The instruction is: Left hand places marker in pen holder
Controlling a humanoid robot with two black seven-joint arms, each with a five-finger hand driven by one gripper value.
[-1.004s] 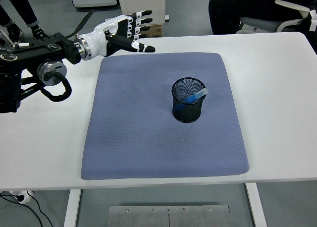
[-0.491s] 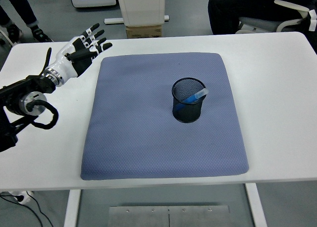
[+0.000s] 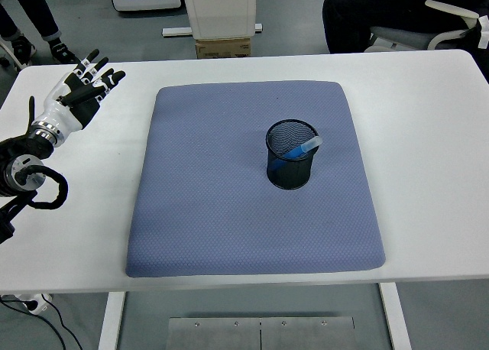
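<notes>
The robot's black-and-white five-fingered left hand (image 3: 80, 92) is over the white table's (image 3: 428, 136) far-left area, well apart from the mat and from the holder; its fingers (image 3: 93, 59) are extended and spread, pointing up and away, and it has hold of nothing. The black left forearm (image 3: 23, 163) enters from the left edge of the head view, with a looped black cable beside it. The right arm is out of view. A rectangular blue-grey textured fabric mat (image 3: 229, 212) lies flat on the middle of the table. A black wire-mesh cylindrical pen holder (image 3: 290, 174) stands upright on the mat, right of the mat's centre. Contents of the holder: one blue marker with a pale translucent cap (image 3: 299, 148), lying tilted inside, its capped end resting against the right side of the rim and projecting slightly above it, its blue body slanting down to the left within the mesh. No second item can be made out inside; the bottom of the holder is dark and cannot be inspected. Beyond the table's far edge, a seated person's dark trousers (image 3: 367, 17) show at upper right beside a white chair, and a brown cardboard box (image 3: 221, 48) sits on the floor at top centre.
</notes>
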